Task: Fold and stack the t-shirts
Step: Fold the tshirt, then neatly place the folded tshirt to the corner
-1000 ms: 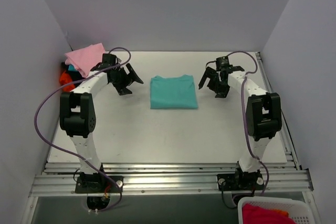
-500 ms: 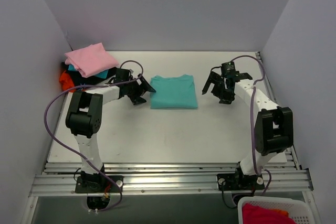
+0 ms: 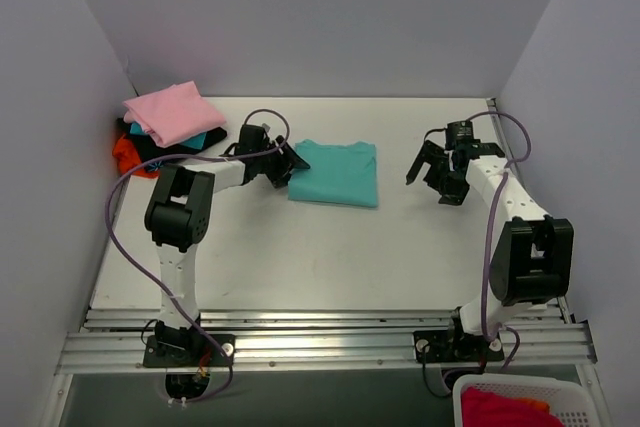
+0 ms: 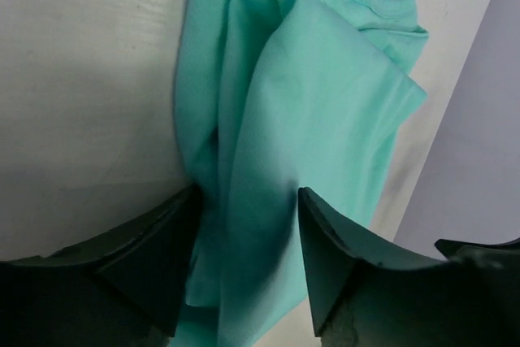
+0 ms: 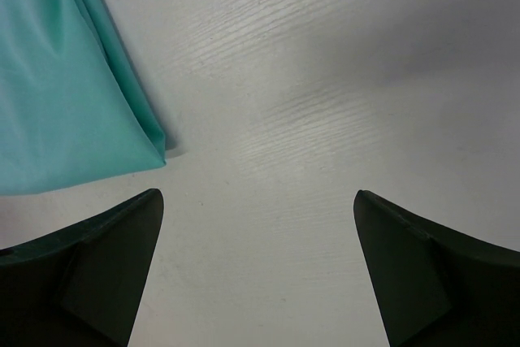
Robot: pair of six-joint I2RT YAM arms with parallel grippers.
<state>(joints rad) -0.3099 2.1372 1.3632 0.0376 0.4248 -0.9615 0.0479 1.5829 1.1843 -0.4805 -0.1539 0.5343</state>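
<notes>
- Teal t-shirt [image 3: 340,175] lies folded flat in the middle of the table [image 3: 300,257], collar end towards the back wall.
- Left gripper [image 4: 248,199] is at the shirt's left edge. Its fingers stand apart and straddle a bunched ridge of teal cloth, touching it on both sides. It doesn't look pinched tight yet.
- Right gripper [image 5: 258,194] has its fingers spread wide with nothing between them. It hovers over bare table just right of the shirt, clear of its corner.
- The pile sits in the far-left corner, with a pink t-shirt [image 3: 172,112] on top and an orange-red t-shirt [image 3: 124,154] poking out underneath. It is near the left arm and well apart from the teal one.
- Step, my read: folding of the teal shirt looks done, and you're grabbing it to move it onto the pile.
- Next, close the left fingers fully through all the layers, not just the top one.
- Lift or drag slowly so the fold holds, and keep the right arm clear.
- Risk: a one-edge grip may let the fold fall open.
</notes>
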